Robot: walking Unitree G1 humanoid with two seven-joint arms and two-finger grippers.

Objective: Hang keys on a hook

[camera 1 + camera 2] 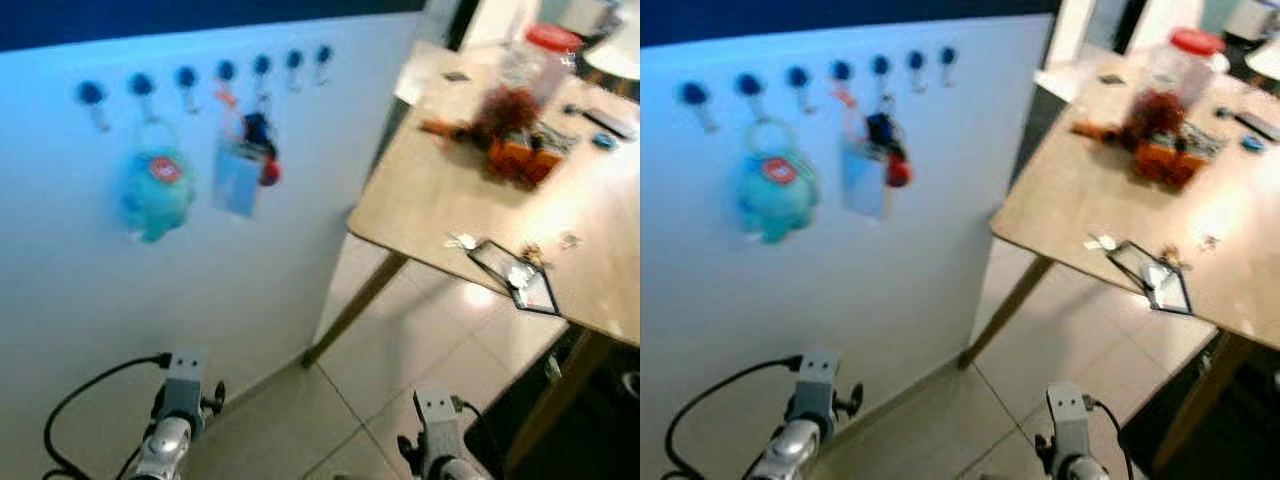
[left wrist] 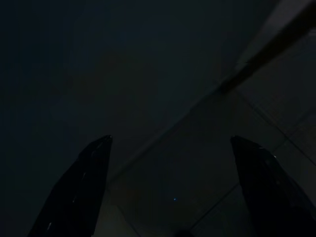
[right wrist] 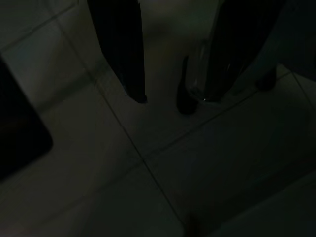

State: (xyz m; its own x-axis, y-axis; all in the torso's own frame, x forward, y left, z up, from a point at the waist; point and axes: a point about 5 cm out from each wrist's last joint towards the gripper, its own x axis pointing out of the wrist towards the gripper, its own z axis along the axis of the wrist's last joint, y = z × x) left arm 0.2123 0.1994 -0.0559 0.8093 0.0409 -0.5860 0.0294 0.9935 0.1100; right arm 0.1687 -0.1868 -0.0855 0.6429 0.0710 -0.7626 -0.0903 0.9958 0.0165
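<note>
Row of blue-knobbed hooks (image 1: 226, 72) on white panel (image 1: 120, 290); dark key bunch with red fob (image 1: 262, 140) hangs there, far beyond fingers. Left gripper (image 2: 170, 187) spread wide, empty. Right gripper (image 3: 170, 98) apart, empty, over tiled floor (image 3: 207, 163).

Dark keys (image 1: 258, 131) with a red fob, seemingly already hanging from a blue hook (image 1: 261, 66).
</note>
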